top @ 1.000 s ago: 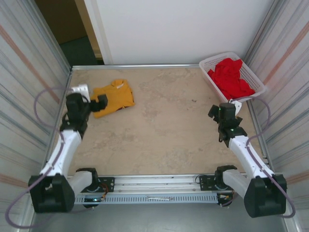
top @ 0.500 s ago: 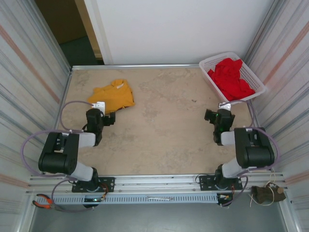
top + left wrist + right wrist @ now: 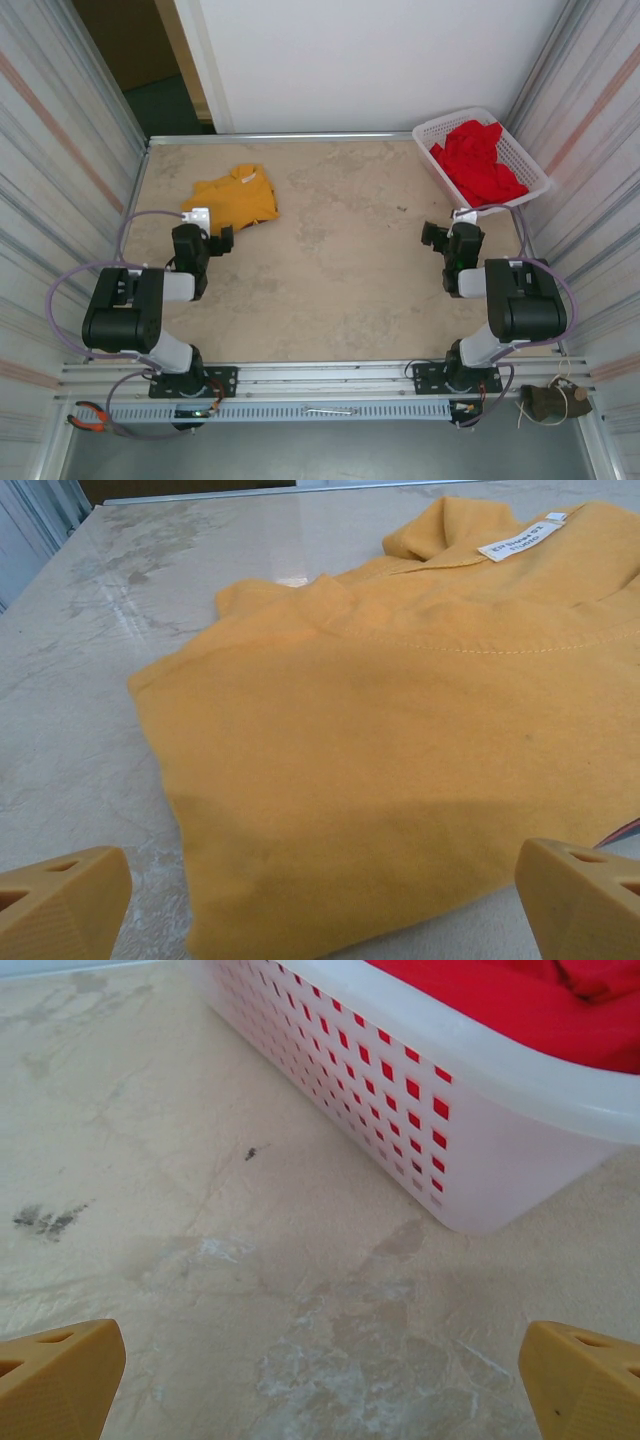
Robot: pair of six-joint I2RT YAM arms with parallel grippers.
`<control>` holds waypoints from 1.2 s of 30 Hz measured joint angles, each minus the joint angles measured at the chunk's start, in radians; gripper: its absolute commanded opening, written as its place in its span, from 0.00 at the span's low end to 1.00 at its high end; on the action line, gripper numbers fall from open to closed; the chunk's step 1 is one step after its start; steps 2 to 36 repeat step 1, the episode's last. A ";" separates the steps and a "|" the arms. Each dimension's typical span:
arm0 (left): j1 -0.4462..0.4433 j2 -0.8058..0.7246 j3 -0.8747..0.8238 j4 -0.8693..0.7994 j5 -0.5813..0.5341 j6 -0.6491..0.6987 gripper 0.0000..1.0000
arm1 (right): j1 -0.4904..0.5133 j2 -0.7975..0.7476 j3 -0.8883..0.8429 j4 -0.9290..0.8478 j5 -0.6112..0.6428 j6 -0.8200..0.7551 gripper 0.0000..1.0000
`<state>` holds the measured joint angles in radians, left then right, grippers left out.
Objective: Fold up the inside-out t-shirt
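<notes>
Far left on the beige marbled tabletop: soft mustard-yellow cotton t-shirt, loosely heaped, white neck tag up. Just short of its near edge, left gripper, jaws spread wide, gripping nothing. Likewise agape over bare stone, right gripper, near white perforated plastic basket of red cloth.

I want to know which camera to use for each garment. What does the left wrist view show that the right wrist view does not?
Left wrist view: the yellow t-shirt lying rumpled on the table, white neck tag showing. Right wrist view: the white basket holding the red garment. Both: the marbled table and open, empty jaws: the left gripper facing the shirt, the right gripper facing the basket.
</notes>
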<state>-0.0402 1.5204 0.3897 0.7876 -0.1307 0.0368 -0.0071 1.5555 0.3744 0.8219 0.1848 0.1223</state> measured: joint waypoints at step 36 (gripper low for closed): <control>0.000 0.000 0.000 0.000 0.000 0.000 0.99 | -0.002 0.000 0.002 0.000 -0.003 0.000 0.99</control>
